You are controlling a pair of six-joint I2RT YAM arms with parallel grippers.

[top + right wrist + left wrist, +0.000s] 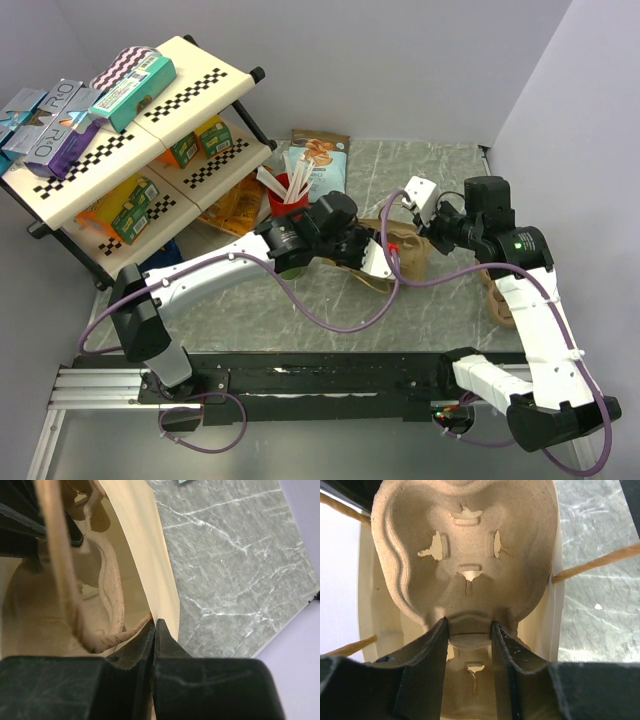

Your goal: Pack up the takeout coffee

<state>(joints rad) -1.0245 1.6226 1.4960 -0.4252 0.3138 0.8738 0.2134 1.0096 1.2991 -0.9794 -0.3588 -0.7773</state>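
A brown paper bag lies open on the marble table. My left gripper reaches into it, shut on the middle ridge of a moulded pulp cup carrier; the bag's cream inner wall surrounds the carrier. My right gripper is shut on the bag's rim, holding the mouth up, with the carrier and a twine handle inside. From above, a dark-green round shape, likely the takeout coffee, sits half hidden under the left arm; its lid does not show.
A red cup with white stirrers stands behind the left wrist. A snack packet lies further back. A checkered two-tier shelf of boxes fills the left. Another brown paper item lies by the right arm.
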